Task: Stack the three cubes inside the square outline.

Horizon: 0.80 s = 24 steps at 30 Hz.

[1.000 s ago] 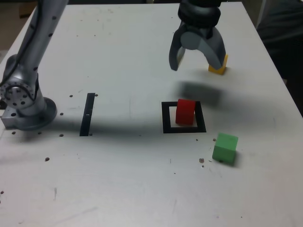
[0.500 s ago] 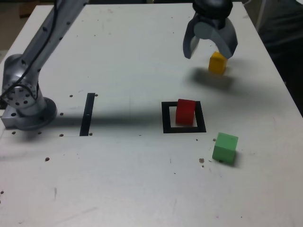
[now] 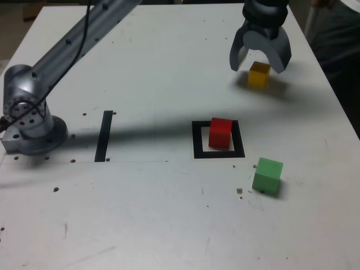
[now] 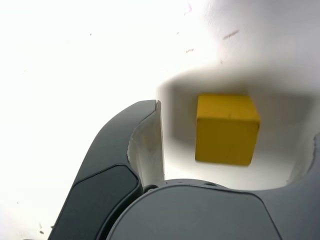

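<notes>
Gripper (image 3: 261, 64) hovering above yellow cube (image 3: 259, 75), jaws spread wide, one finger on either side in wrist view, nothing gripped. Red cube (image 3: 220, 133) sitting inside square outline (image 3: 197, 140). Green cube (image 3: 268, 175) resting on table (image 3: 146, 214) outside it, nearer the exterior view's bottom right.

- The middle cube (image 3: 220, 134) sits inside the square (image 3: 198, 147), on the table (image 3: 152, 214).
- The near cube (image 3: 267, 176) is on the table, outside the square, before it and to the exterior view's right.
- The far cube (image 3: 259, 75) is on the table behind the square, also to the exterior view's right.
- The strip (image 3: 104, 136) lies well apart, to the exterior view's left of the square.
- The arm's base (image 3: 36, 138) is left of the strip in that view.
</notes>
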Each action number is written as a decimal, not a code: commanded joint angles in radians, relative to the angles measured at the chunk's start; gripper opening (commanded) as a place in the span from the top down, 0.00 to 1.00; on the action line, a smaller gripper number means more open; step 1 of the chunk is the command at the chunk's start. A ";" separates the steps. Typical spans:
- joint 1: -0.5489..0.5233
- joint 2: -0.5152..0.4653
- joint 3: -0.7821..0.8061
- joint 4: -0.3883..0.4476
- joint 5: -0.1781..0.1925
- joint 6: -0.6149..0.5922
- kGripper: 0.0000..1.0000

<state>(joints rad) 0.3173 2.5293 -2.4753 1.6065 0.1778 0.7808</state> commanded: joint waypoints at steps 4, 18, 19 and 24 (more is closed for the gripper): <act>0.000 0.043 -0.035 0.025 -0.007 0.008 0.12; -0.010 0.069 -0.071 0.029 0.012 0.001 0.69; -0.011 0.069 -0.073 0.029 0.012 0.001 0.72; -0.020 0.071 -0.083 0.029 0.011 0.001 0.74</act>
<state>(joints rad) 0.3017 2.5920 -2.5516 1.6207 0.1889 0.7838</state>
